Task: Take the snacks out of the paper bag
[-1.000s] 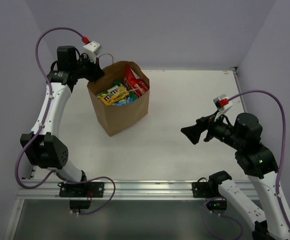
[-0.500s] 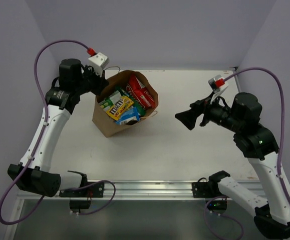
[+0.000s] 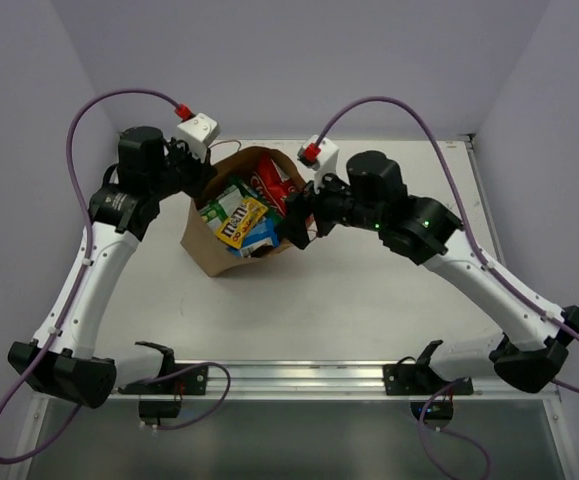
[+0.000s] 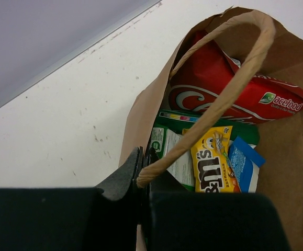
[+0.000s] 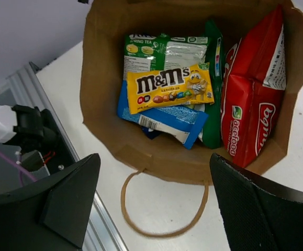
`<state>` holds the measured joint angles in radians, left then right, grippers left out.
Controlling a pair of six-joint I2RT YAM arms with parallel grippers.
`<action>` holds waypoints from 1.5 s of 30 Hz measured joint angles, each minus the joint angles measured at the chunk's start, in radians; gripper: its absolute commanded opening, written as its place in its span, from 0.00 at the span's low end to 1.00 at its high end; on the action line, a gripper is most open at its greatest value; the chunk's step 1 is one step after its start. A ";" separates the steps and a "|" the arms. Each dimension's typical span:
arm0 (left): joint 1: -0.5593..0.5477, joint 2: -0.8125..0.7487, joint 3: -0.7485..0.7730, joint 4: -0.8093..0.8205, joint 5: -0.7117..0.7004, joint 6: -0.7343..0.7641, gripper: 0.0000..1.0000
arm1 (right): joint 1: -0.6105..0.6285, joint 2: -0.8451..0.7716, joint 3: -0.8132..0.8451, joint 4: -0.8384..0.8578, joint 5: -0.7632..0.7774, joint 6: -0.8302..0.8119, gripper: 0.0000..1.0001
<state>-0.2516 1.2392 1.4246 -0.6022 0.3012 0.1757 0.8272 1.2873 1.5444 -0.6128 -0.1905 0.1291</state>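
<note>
The brown paper bag (image 3: 212, 255) stands at the back left, tilted and open, with snacks inside: a red chip bag (image 5: 250, 104), a yellow M&M's pack (image 5: 167, 86), a blue pack (image 5: 167, 121), a green tea pack (image 5: 161, 49) and a dark green bag (image 5: 212, 128). My left gripper (image 3: 197, 186) is shut on the near end of the bag's paper handle (image 4: 229, 89) at the rim. My right gripper (image 3: 294, 226) is open and empty, hovering over the bag's right rim, above the other handle loop (image 5: 164, 246) sticking out from the rim.
An aluminium rail (image 3: 289, 375) runs along the table's near edge, with both arm bases clamped to it. Grey walls close in the back and both sides. White table (image 3: 369, 300) lies to the right of and in front of the bag.
My right arm swung left from the right side of the table to just over the bag. My left gripper has pulled the bag's rim, tilting the bag and its mouth.
</note>
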 measured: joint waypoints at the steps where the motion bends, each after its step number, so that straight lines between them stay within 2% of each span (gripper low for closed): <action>1: -0.003 -0.006 -0.002 -0.005 -0.001 0.000 0.00 | 0.016 0.030 0.010 0.001 0.017 -0.005 0.86; 7: -0.012 -0.062 -0.042 -0.010 -0.007 0.000 0.00 | 0.072 0.174 0.048 0.021 0.103 0.021 0.84; 14: -0.021 -0.155 -0.112 -0.007 -0.033 -0.037 0.00 | 0.090 0.252 0.044 0.101 0.171 0.250 0.84; 21: -0.031 -0.208 -0.159 0.010 -0.074 -0.089 0.00 | 0.111 0.327 0.044 0.157 0.201 0.412 0.83; 34: -0.031 -0.203 -0.180 0.060 -0.143 -0.214 0.00 | 0.149 0.449 0.048 0.157 0.211 0.504 0.82; 39: -0.031 -0.201 -0.195 0.087 -0.154 -0.235 0.00 | 0.149 0.524 0.099 0.161 0.248 0.527 0.80; 43: -0.031 -0.196 -0.196 0.094 -0.187 -0.232 0.00 | 0.147 0.558 0.134 0.173 0.256 0.524 0.72; 45: -0.031 -0.192 -0.196 0.101 -0.206 -0.218 0.00 | 0.144 0.571 0.153 0.175 0.256 0.515 0.61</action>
<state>-0.2829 1.0477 1.2289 -0.5007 0.0948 -0.0422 0.9710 1.8580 1.6978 -0.4374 0.0658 0.6437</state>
